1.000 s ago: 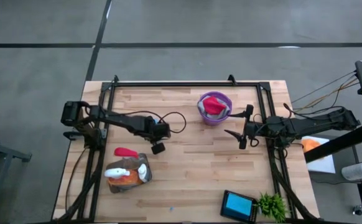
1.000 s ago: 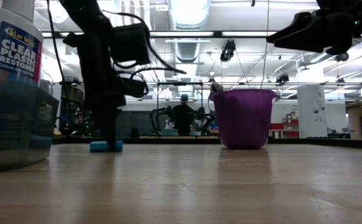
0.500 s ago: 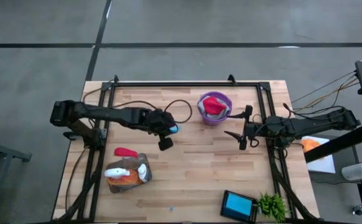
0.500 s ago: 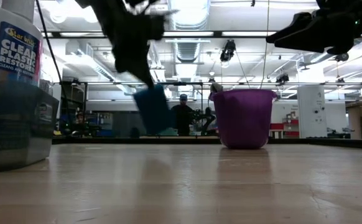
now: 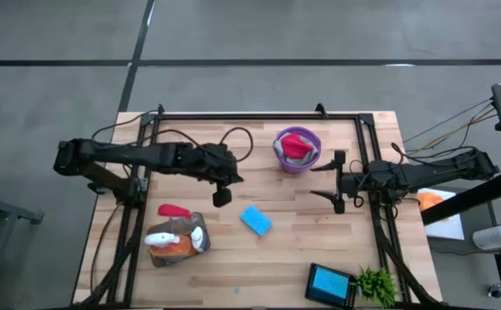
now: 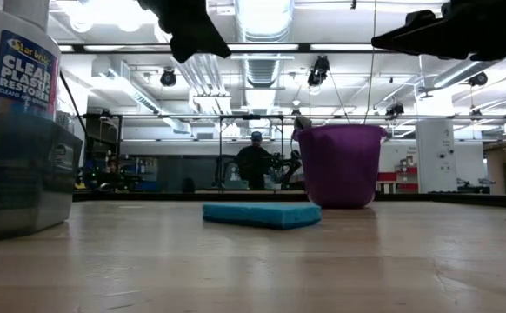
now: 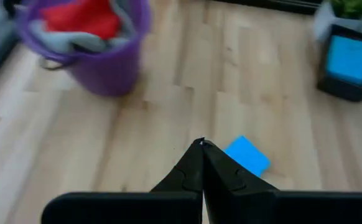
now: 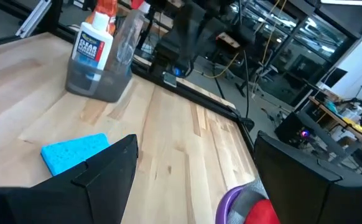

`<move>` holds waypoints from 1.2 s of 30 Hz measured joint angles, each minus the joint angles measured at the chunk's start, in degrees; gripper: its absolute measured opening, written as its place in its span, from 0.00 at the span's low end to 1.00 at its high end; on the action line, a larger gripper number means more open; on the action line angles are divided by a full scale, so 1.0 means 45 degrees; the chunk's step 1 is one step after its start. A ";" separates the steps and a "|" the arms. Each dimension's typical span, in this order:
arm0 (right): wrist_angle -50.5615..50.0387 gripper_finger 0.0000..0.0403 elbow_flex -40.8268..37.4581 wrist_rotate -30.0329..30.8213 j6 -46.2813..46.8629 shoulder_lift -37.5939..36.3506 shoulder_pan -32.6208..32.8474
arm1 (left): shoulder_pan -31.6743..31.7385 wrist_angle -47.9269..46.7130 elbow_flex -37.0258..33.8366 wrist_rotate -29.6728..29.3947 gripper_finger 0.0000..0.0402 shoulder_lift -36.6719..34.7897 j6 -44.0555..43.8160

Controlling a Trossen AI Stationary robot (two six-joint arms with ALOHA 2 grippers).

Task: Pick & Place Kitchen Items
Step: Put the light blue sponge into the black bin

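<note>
A blue sponge [image 5: 256,220] lies flat on the table's middle [image 6: 262,214], and no gripper touches it. My left gripper [image 5: 231,178] hangs shut and empty above the table, up and to the far left of the sponge; its joined fingertips [image 7: 201,144] slant down toward the sponge [image 7: 247,155]. A purple bucket [image 5: 297,148] at the far middle holds a red and a grey cloth. My right gripper [image 5: 319,181] stands open and empty right of the bucket, held high [image 6: 427,35]; its wrist view shows the sponge [image 8: 75,152] ahead of it.
An orange and a clear spray bottle [image 5: 175,239] stand at the near left with a red spray head on the clear one. A black box holding a blue sponge [image 5: 330,284] and a small plant [image 5: 376,284] sit at the near right. Bare wood surrounds the sponge.
My left gripper has risen from the table and tipped its fingers up from pointing down. The blue sponge came up with it, hanging below the fingers, then dropped and now lies flat on the table, farther right and nearer the near edge than before.
</note>
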 joint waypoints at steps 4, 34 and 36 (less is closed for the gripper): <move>0.0120 0.78 0.0000 0.0000 0.0029 0.0055 -0.0003 | -0.0168 0.0471 -0.0160 0.0720 0.00 0.0719 0.0406; 0.5520 0.78 0.1276 -0.1844 0.2220 0.6244 0.0709 | -0.0756 0.4702 -0.0686 0.3163 0.25 -0.0615 0.5108; 0.5511 0.78 0.1296 -0.1841 0.2395 0.6387 0.0845 | -0.0891 0.5423 -0.1504 0.2743 0.25 -0.1541 0.5156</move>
